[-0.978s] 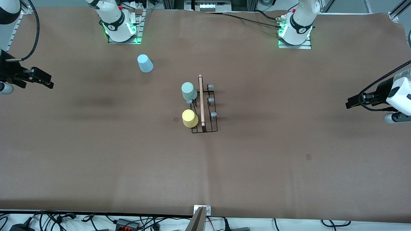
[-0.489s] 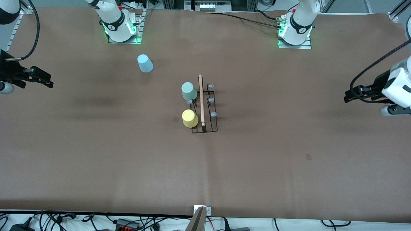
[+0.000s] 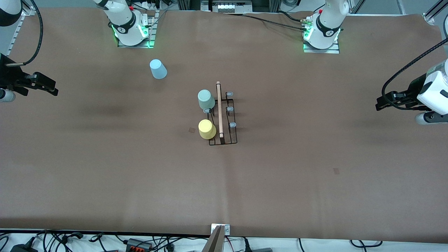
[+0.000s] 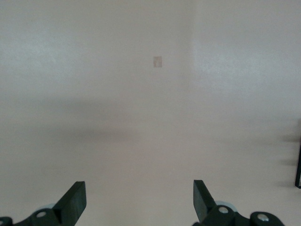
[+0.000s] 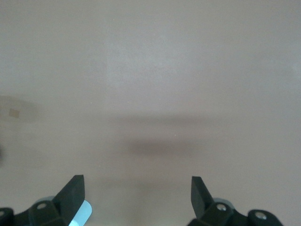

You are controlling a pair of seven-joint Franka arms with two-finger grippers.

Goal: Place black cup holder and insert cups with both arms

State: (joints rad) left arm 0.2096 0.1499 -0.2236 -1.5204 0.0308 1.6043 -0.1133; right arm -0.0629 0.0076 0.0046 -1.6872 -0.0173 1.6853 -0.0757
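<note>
The black cup holder (image 3: 224, 120) stands mid-table, its wooden handle (image 3: 219, 108) on top. A pale green cup (image 3: 206, 99) and a yellow cup (image 3: 207, 129) sit upside down on its pegs, on the side toward the right arm's end. The light blue cup (image 3: 158, 69) stands upside down on the table near the right arm's base. My right gripper (image 3: 52, 89) (image 5: 137, 193) hangs open and empty over the right arm's end of the table. Over the left arm's end, my left gripper (image 3: 379, 105) (image 4: 139, 197) is also open, with only bare table between its fingers.
Three bare pegs (image 3: 229, 109) line the holder's side toward the left arm's end. Small tape patches (image 3: 336, 171) (image 3: 191, 130) mark the brown table cover. Cables and plugs lie along the table edge nearest the camera (image 3: 140, 243). A patch (image 4: 157, 61) shows in the left wrist view.
My left arm has shifted a little toward the robots' bases. The right arm, the cups and the holder have not moved.
</note>
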